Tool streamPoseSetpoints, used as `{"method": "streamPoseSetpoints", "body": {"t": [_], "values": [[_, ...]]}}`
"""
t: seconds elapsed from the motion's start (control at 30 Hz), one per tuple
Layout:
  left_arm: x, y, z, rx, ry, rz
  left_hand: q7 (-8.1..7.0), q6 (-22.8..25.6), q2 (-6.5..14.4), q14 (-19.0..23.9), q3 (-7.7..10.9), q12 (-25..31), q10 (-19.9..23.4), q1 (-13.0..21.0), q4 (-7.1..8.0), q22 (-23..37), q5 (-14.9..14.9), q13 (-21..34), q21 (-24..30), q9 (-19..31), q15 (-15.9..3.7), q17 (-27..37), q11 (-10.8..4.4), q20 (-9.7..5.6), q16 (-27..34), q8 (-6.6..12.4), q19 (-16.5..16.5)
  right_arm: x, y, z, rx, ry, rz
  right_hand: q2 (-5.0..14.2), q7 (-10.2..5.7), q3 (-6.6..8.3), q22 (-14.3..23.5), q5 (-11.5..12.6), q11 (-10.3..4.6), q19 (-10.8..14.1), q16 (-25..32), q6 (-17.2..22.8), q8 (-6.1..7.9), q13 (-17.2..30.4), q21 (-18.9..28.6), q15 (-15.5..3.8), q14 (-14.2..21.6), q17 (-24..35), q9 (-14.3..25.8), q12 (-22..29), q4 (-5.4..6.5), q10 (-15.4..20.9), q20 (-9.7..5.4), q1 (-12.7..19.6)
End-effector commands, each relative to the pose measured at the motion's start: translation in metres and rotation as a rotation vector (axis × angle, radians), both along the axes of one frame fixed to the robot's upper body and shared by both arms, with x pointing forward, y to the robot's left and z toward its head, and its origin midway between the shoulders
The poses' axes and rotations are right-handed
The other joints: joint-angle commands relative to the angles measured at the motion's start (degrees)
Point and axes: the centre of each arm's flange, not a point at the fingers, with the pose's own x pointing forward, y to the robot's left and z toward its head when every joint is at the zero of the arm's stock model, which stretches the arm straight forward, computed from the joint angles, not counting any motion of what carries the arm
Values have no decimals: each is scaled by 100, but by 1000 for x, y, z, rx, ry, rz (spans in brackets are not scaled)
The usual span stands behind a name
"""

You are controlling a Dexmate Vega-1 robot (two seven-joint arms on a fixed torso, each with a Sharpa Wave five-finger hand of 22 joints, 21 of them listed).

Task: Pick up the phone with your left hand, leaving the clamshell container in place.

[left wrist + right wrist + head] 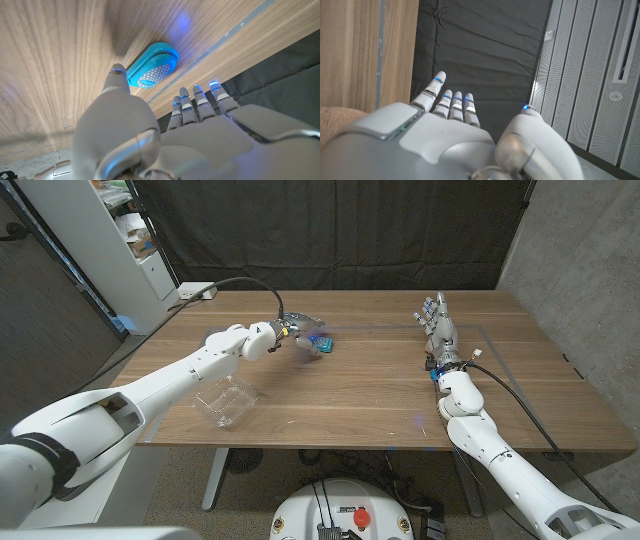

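A blue phone (322, 342) with a dotted light patch lies on the wooden table (370, 390) at mid back. My left hand (298, 331) hovers just beside and over it, fingers spread and holding nothing. In the left wrist view the phone (152, 71) lies close to my thumb tip (117, 74), while the other fingers (200, 97) reach past it. A clear clamshell container (225, 400) sits nearer the front left, beside my left forearm. My right hand (438, 328) is held sideways in the air at the right, fingers straight and apart.
A white shelf unit (130, 240) stands off the table's back left corner. A power strip with a black cable (196, 292) lies at that corner. A black curtain (340, 230) hangs behind. A thin tape line (500, 352) marks the table near my right hand.
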Motion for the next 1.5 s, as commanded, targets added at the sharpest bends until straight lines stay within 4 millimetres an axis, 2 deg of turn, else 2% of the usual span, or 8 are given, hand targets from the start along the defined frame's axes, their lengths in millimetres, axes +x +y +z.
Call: {"method": "streamPoseSetpoints", "body": {"t": [0.03, 0.37, 0.67, 1.17, 1.3, 1.5], "values": [[9, -1, -6, -2, 23, 3, -11, 70, 13, 52, -46, 38, 64, 80, -16, 13, 33, 26, -42, 15, -8, 13, -9, 68, 25, 23, -2, 2, 1, -3, 5, 8, -2, 54, -12, -19, 21, 29, 4, 69, 48, 64, -13, 15, -44, -12, 34, -2, 4, -12, -17, 50, 22, 40], [14, 0, -9, -5, 28, 12, -21, 130, 50, 98, -71, 54, 120, 101, 9, 16, 45, 40, -57, 17, -28, 18, -28, 88, 29, 33, 26, 5, 0, -4, 8, 13, 0, 56, -12, -26, 21, 26, 12, 81, 49, 64, -15, 16, -63, -11, 42, -2, 4, -21, -17, 55, 19, 37], [18, -3, -14, -13, 27, 7, -46, 205, 79, 149, -89, 76, 193, 132, 22, 19, 54, 52, -64, 19, -52, 20, -53, 38, 35, 50, 59, 8, 0, -5, 8, 13, 5, 61, -13, -33, 21, 25, 8, 97, 46, 67, -16, 17, -84, -16, 43, -3, 4, -31, -19, 60, 22, 38], [18, -9, -18, -10, 22, 9, -121, 456, 247, 377, -43, 140, 410, 396, -14, 23, 84, 82, -51, 25, -189, 13, -171, -58, 78, 108, 226, 7, -3, -10, 18, 21, 2, 64, -11, -43, 22, 22, 14, 112, 52, 71, -17, 18, -112, -3, 69, -4, 3, -41, -21, 68, 30, 37], [18, -8, -19, -12, 12, 15, -168, 602, 338, 560, -8, 179, 534, 514, -27, 25, 90, 94, -34, 28, -268, 16, -245, -114, 131, 149, 319, 8, -3, -12, 21, 26, 6, 64, -15, -46, 22, 21, 10, 115, 50, 72, -18, 18, -121, -3, 69, -4, 3, -46, -21, 67, 33, 37], [17, -8, -19, -3, 28, 35, -304, 1034, 537, 1219, 60, 316, 973, 801, -55, 33, 48, 127, 19, 36, -507, 36, -418, -297, 327, 260, 594, 11, -2, -13, 25, 30, 13, 64, -15, -50, 23, 20, -3, 119, 48, 73, -18, 18, -133, -3, 68, -4, 3, -49, -22, 70, 39, 36]]}}
